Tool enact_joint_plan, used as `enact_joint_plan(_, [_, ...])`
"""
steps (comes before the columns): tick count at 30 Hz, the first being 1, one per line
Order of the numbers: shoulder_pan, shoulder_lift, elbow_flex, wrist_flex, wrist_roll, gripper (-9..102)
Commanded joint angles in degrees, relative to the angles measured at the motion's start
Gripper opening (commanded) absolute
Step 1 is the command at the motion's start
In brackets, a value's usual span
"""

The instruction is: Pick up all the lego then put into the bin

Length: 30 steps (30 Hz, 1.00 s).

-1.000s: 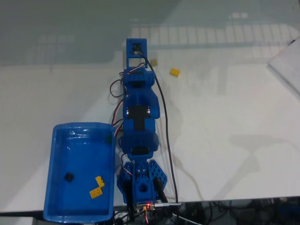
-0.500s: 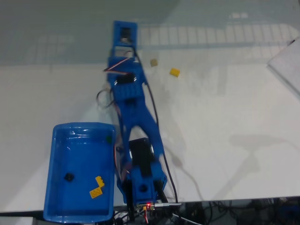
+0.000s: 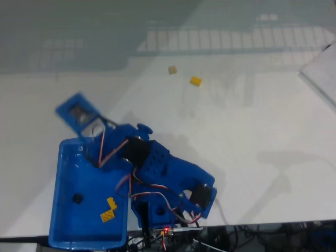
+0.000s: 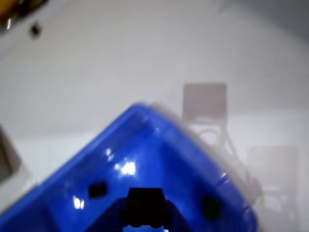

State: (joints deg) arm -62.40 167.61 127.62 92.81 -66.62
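Arm folded over bin at lower left of fixed view, gripper blurred just inside its far rim, jaw state impossible to tell. Yellow lego and black brick inside bin; yellow brick and tan brick on table, well apart from bin.

A white table carries a blue bin at its lower-left in the fixed view, a tan lego and a yellow lego near each other farther up, and the arm's base beside the bin.
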Motion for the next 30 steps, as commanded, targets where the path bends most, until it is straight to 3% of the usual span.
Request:
enact_joint_plan(1, [-5.7,-0.2,-0.8,4.0,-1.1,4])
enact_joint_plan(6, [-7.3,-1.8,-0.5,6.3,-2.1,24])
enact_joint_plan(11, [-4.7,-3.1,-0.6,5.3,-2.2,28])
enact_joint_plan(14, [1.8,-4.9,-0.8,2.5,-3.4,28])
enact_joint_plan(17, [14.9,-8.9,-0.8,-5.8,-5.4,28])
enact_joint_plan(23, [43.3,-21.8,0.9,-36.3,2.2,28])
enact_joint_plan(30, [61.3,-38.3,0.7,-54.4,4.1,28])
